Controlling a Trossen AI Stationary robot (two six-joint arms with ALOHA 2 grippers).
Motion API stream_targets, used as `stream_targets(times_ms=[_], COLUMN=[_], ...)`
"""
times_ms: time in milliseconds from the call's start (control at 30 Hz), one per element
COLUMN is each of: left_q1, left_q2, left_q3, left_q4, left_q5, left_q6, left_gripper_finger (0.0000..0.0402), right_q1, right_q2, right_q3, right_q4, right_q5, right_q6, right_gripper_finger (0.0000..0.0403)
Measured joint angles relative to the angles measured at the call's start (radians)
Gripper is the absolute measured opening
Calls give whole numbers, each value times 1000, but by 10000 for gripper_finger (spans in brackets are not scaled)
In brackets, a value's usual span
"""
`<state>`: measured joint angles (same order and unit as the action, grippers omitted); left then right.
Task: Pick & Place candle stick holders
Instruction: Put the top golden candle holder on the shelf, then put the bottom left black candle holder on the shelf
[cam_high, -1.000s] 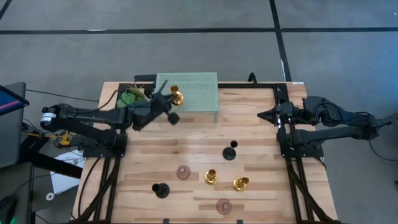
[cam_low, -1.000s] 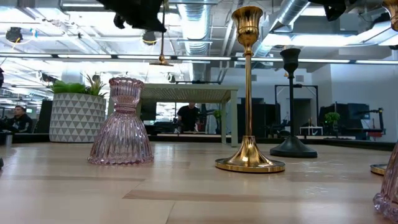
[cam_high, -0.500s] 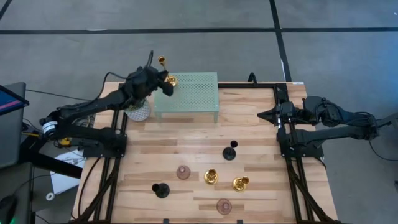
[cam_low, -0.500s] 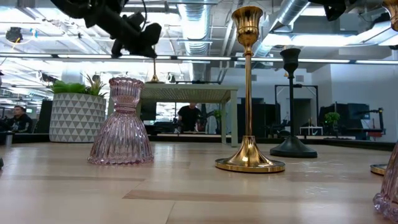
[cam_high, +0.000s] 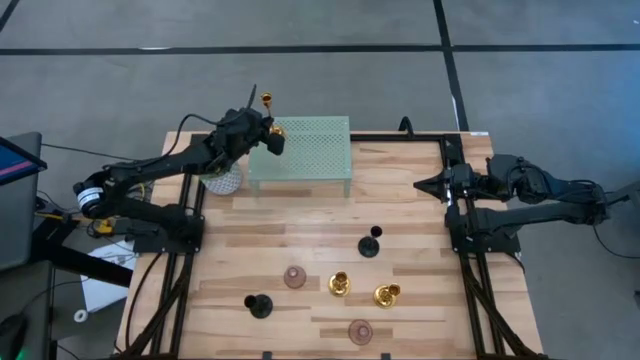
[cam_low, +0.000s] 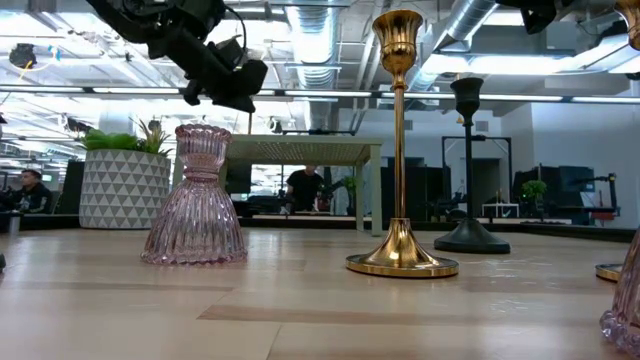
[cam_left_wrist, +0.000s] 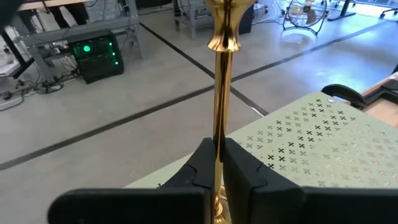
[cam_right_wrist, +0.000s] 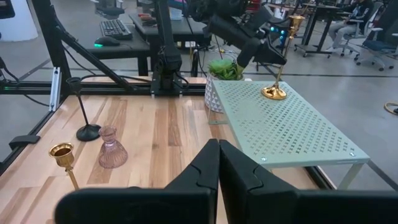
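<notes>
Wooden plank surface carries a green perforated shelf and a potted plant at the back. On the surface: two black holders, two gold holders, two pink holders. One gold holder has its base on the shelf corner.

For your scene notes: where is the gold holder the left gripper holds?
High view: the gold holder stands on the green shelf's rear left corner, by the plant.

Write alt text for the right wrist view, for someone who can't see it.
Across the wooden table, the left gripper holds a gold candle stick holder by its stem, base at the corner of a pale green perforated shelf, beside a potted plant. Nearer stand a black holder, a pink holder and another gold holder. The right gripper is shut and empty.
</notes>
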<state>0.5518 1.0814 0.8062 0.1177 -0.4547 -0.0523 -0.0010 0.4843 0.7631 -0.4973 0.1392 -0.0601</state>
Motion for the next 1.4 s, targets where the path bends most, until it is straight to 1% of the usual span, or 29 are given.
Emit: stream_targets(times_ms=[200,533,767,967,1100,1233,1400], left_q1=[0,0,1,-1,-14,-35,-78], left_q2=[-2,-2,2,0,-28,-92,-157], left_q3=[0,-2,-7,-6,-6,-6,-5], left_q4=[-6,-6,-26,-13,-21,-45,-131], left_q5=[-51,-54,-56,-54,-53,-53,-53], left_q6=[26,29,35,46,74,75,74], left_gripper_finger=[11,14,71,97,101,101,101], right_q1=[0,0,0,0,0,0,-2], right_q2=[0,0,0,0,0,0,0], right_q3=[0,0,0,0,0,0,0], right_q4=[0,0,0,0,0,0,0], right_q5=[0,0,0,0,0,2,45], right_q6=[0,0,0,0,0,0,-1], right_gripper_finger=[0,0,0,0,0,0,0])
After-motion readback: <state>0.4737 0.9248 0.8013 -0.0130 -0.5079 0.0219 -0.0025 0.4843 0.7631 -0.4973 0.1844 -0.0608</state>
